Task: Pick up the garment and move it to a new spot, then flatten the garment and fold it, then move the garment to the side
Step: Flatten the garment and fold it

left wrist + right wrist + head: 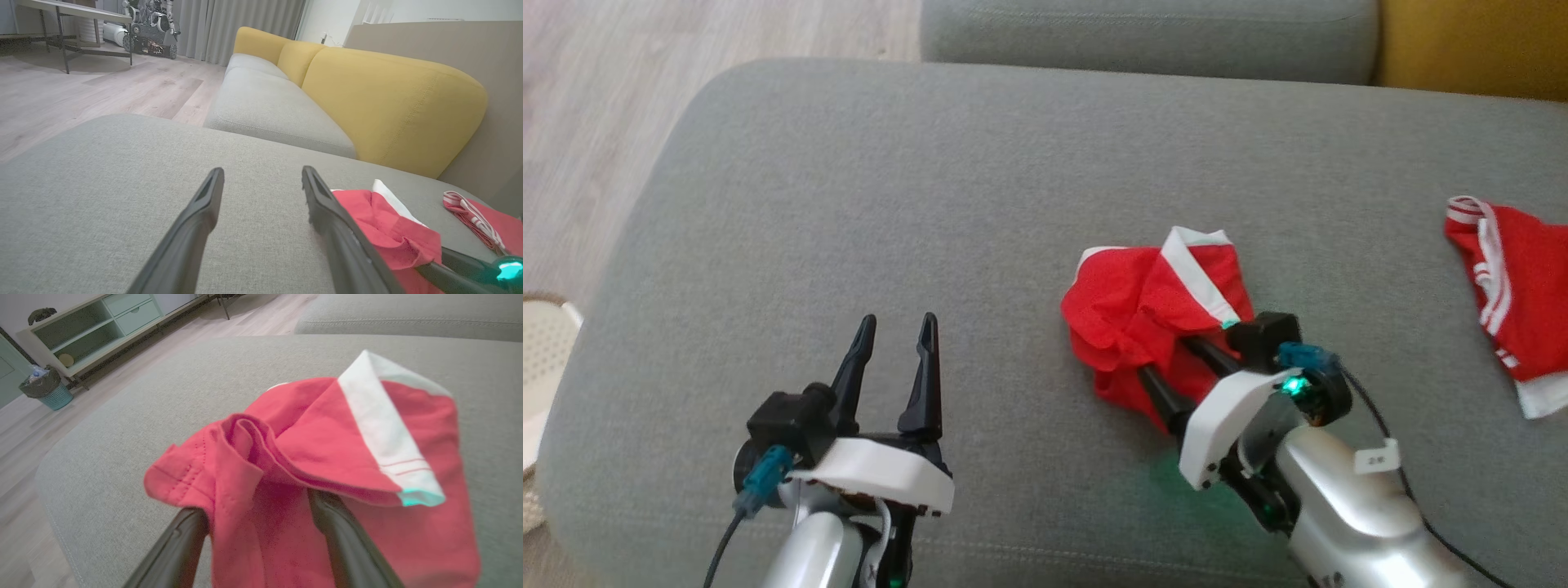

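Where the left tool [898, 320] hangs: fingers spread, empty.
Right tool [257, 508]: fingers parted, seemingly loose under the near edge of the garment [1152, 318].
Garment: crumpled on the grey seat [890, 180], straight ahead of the right tool; left arm well apart.
Farther right: second red piece [1511, 294].

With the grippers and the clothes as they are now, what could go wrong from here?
1. The red garment lies crumpled, a fold draped over the open right gripper; pulling back may snag and drag it.
2. A second red garment lies apart at the right of the cushion; it might be grasped by mistake.
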